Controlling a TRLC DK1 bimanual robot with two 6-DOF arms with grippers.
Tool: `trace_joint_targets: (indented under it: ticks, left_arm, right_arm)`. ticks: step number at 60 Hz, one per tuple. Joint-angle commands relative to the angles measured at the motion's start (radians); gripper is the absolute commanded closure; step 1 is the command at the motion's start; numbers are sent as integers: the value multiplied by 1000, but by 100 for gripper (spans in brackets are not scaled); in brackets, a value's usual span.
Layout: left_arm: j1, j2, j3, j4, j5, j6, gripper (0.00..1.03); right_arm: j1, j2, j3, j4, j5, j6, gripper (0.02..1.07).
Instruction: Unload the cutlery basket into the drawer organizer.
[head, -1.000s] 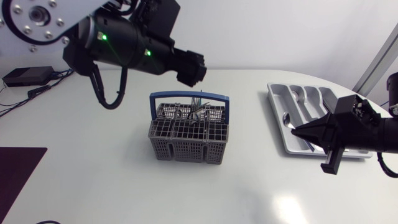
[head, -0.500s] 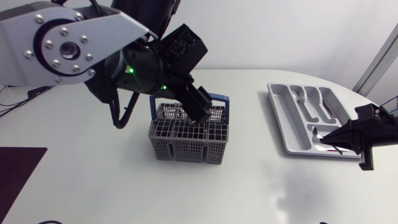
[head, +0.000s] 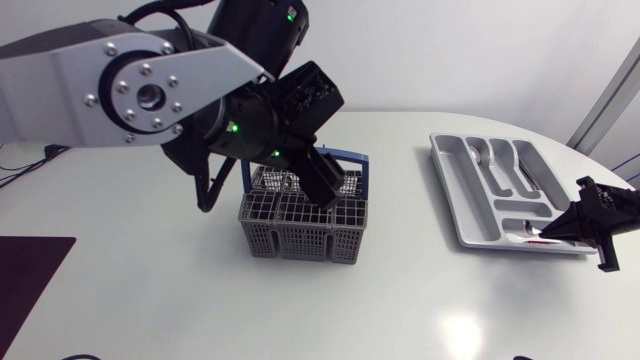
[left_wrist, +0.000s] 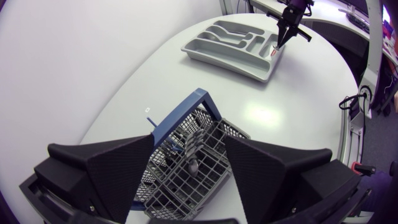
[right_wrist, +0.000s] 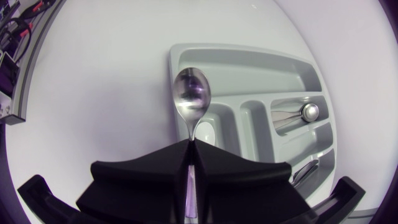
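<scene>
Cutlery basket (head: 303, 225) stood mid-table with cutlery inside. Left gripper (left_wrist: 189, 149) hung just above it, fingers wide apart, holding nothing. Right gripper (right_wrist: 190, 144) pinched a spoon (right_wrist: 192, 93) by its handle over the drawer organizer (right_wrist: 261, 74) edge.

Grey mesh cutlery basket (head: 303, 225), blue handle (left_wrist: 180, 116) up, stands mid-table. A few silver pieces (left_wrist: 193, 144) stick up inside. Grey drawer organizer (head: 453, 188) lies flat, well apart from basket, other cutlery (right_wrist: 291, 114) in slots. Shiny spoon (right_wrist: 192, 93) pinched in right gripper (right_wrist: 191, 146), bowl over organizer's short front slot.
</scene>
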Motion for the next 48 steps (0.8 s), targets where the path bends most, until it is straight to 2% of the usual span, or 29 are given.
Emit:
trace_joint_targets:
  ticks: [1, 30, 37, 44, 48]
  left_arm:
    - [-10, 17, 10, -21, -14, 30, 16]
    - [-7, -15, -32, -22, -43, 69, 16]
    - [-2, -26, -44, -22, -46, 84, 16]
    - [-1, -34, -50, -22, -46, 87, 16]
    - [1, -38, -53, -22, -46, 90, 16]
  right_arm:
    - [5, 41, 20, 40, 22, -46, 101]
    - [89, 93, -47, 277, 128, -18, 100]
    - [94, 89, -64, 317, 133, 11, 80]
    - [91, 59, -76, 325, 130, 32, 48]
    - [88, 30, -76, 326, 116, 58, 39]
